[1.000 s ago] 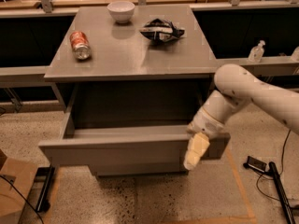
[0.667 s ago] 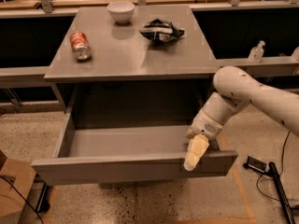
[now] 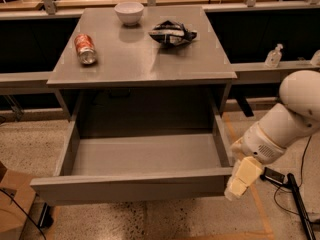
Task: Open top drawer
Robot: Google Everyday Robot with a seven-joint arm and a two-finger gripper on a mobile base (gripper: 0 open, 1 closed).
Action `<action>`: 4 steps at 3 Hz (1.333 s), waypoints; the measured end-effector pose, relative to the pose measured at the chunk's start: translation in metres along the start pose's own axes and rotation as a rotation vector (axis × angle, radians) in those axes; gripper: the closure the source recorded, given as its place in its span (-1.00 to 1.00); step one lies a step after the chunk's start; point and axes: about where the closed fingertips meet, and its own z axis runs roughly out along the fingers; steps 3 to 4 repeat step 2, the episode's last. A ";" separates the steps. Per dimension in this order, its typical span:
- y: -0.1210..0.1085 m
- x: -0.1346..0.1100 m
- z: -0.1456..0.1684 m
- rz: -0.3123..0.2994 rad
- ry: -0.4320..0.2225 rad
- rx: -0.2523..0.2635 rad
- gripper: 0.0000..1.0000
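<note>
The top drawer (image 3: pixel 135 186) is a wide grey drawer under the grey cabinet top. It stands pulled far out toward me, and its bare grey inside shows. Its flat front panel runs across the lower part of the view. My gripper (image 3: pixel 239 181) is at the right end of that front panel, just beside the drawer's right front corner, pointing down. The white arm (image 3: pixel 285 121) reaches in from the right.
On the cabinet top (image 3: pixel 145 64) lie a red soda can (image 3: pixel 85 48) on its side, a white bowl (image 3: pixel 129 12) and a dark chip bag (image 3: pixel 171 33). A cardboard box (image 3: pixel 12 204) stands at lower left. Cables and a black stand (image 3: pixel 295 199) lie at lower right.
The drawer has slid much farther out toward me. My gripper has moved with its right front corner, up and toward me.
</note>
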 end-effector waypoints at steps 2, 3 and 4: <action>0.008 0.013 -0.056 0.033 -0.227 0.238 -1.00; 0.008 0.013 -0.056 0.033 -0.227 0.238 -1.00; 0.008 0.013 -0.056 0.033 -0.227 0.238 -1.00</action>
